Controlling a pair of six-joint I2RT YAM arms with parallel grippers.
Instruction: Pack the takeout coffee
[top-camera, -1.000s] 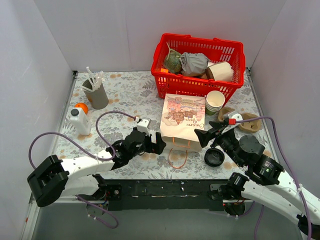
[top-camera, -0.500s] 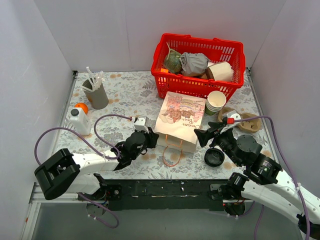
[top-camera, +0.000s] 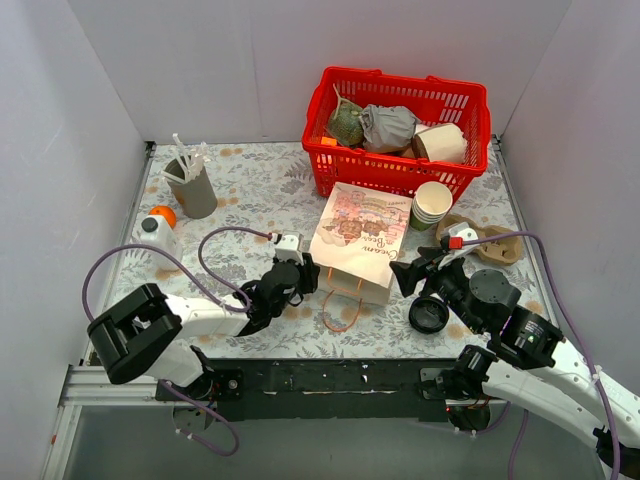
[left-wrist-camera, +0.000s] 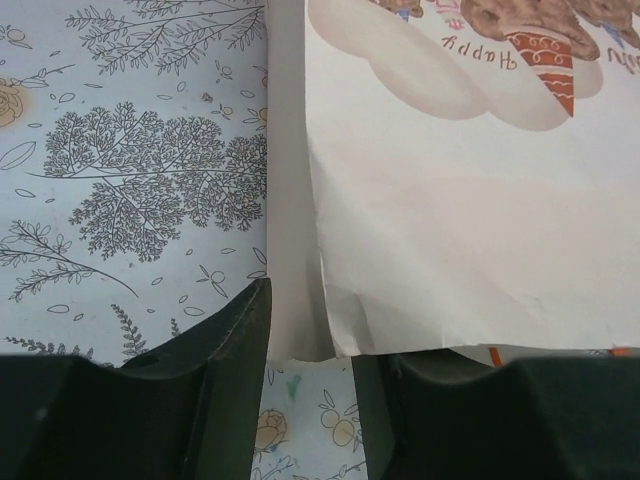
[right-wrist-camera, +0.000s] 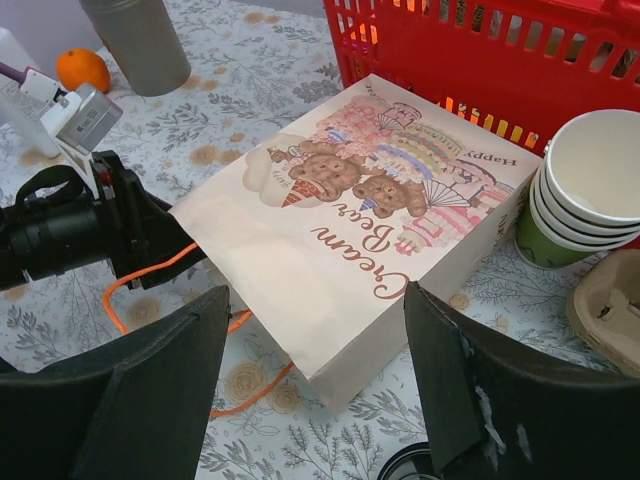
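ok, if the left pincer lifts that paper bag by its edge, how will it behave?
Likely floppy: the paper bag looks thin and creased at the edge by the left pincer. Probably light, as it lies on its side with no bulge. The loose orange handles may dangle and snag.

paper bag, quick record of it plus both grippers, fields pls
bag: paper bag lying flat on the table, printed side up, in front of the red basket
handle: orange cord loop at its near end
left gripper: jaws straddle the bag's near left edge; grip unclear
right gripper: open, by the bag's near right corner, holding nothing
nearby: stack of cups to its right; loose black lid near right
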